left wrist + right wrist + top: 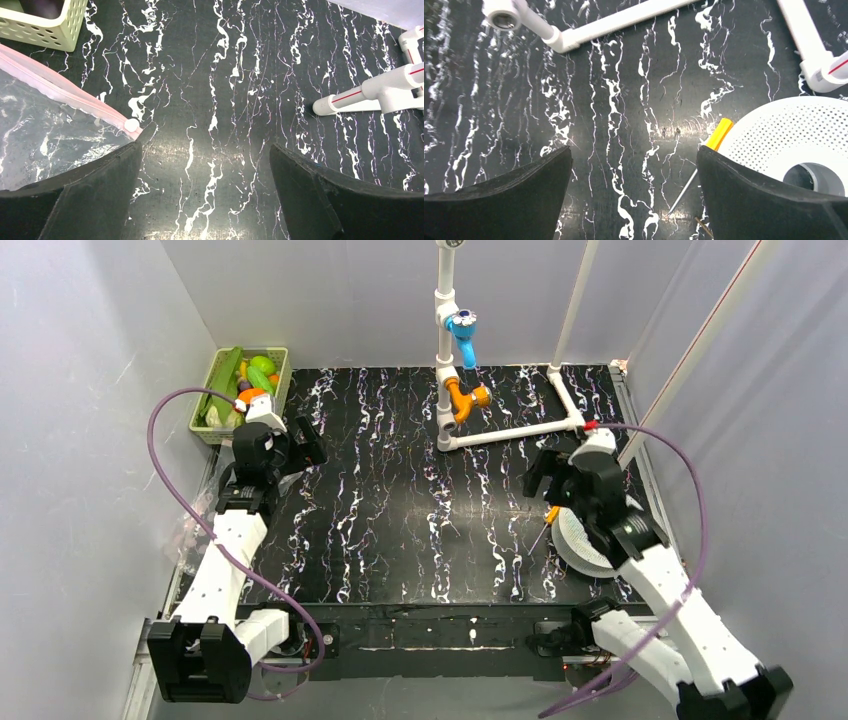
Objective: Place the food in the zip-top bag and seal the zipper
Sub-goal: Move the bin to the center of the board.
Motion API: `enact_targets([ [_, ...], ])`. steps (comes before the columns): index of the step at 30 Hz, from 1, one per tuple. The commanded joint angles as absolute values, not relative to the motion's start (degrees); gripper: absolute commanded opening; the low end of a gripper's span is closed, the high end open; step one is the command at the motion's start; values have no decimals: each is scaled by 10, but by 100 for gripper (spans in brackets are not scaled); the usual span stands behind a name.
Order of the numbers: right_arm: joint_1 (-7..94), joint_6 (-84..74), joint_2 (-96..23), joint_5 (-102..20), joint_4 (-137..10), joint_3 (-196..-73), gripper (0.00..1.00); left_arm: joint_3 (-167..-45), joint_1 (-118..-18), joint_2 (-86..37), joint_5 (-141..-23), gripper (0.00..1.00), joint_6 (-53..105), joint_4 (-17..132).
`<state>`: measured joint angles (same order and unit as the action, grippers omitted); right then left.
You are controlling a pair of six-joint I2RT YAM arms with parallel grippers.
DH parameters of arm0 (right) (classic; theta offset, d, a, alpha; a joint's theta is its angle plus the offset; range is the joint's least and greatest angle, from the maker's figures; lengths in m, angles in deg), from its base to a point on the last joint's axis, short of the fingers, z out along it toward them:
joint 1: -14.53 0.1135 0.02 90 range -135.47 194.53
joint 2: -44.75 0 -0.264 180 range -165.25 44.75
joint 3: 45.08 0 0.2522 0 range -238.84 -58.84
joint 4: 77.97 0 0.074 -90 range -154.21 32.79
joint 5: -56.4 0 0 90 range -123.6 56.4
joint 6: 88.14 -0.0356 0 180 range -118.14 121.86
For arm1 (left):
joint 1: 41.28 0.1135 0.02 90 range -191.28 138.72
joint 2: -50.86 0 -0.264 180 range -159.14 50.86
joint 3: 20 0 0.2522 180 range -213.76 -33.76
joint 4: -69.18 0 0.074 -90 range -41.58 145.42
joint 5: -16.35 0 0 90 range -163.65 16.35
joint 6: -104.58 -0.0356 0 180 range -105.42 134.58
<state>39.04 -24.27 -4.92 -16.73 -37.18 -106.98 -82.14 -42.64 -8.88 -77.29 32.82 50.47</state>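
Observation:
The food (255, 373) lies in the light-green slotted basket (212, 375) at the far left: a long green cucumber, a round green piece and an orange piece. The clear zip-top bag (40, 130) lies flat on the table left of my left gripper; in the top view it (188, 532) is mostly under the left arm. Its pink zipper (65, 91) ends in a white slider (131, 125) right at my left finger's tip. My left gripper (207, 152) is open and empty over bare table, near the basket (303, 445). My right gripper (634, 155) is open and empty at the right (538, 476).
A white pipe frame (515, 430) with blue and orange fittings stands at the back centre; its pipe shows in the left wrist view (370, 95). A white perforated disc (789, 137) and a yellow-handled screwdriver (719, 134) lie beside my right finger. Grey walls enclose the table.

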Motion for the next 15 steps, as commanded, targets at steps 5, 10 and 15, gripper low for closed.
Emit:
enact_targets([
  [5, 393, -179, 110, -270, -516, -965, 100, -837, -429, -117, -765, 100, 320, 501],
  [10, 393, -175, 123, -352, -595, -903, 100, -824, -428, -123, -746, 100, 306, 522],
  [15, 392, -155, 96, -362, -600, -894, 100, -821, -428, -148, -671, 99, 281, 539],
])
